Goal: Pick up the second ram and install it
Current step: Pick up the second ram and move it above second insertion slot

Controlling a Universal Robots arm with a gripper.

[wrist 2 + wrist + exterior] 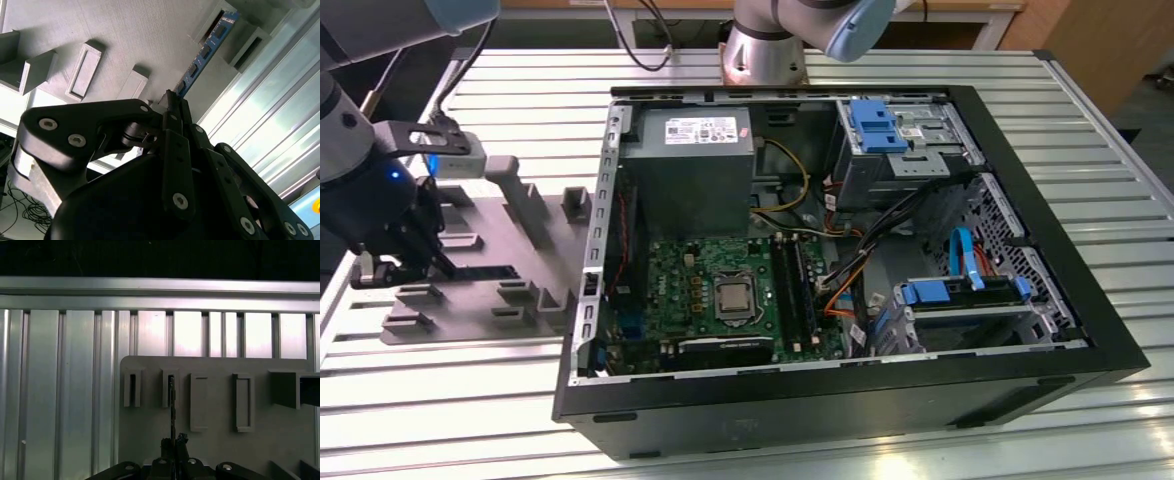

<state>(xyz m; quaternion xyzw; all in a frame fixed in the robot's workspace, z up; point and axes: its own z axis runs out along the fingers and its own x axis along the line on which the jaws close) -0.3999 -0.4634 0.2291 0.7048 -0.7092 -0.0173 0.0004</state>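
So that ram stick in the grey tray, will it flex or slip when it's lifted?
Probably stiff: the second ram runs straight from the gripper to a slot in the grey tray. Likely light: the first wrist view shows it edge-on, very thin. It may pivot, as the gripper seems to pinch only a narrow stretch.

Near end of the second ram hidden within the tool, second wrist view. At the exterior view's left edge the arm is cut off.
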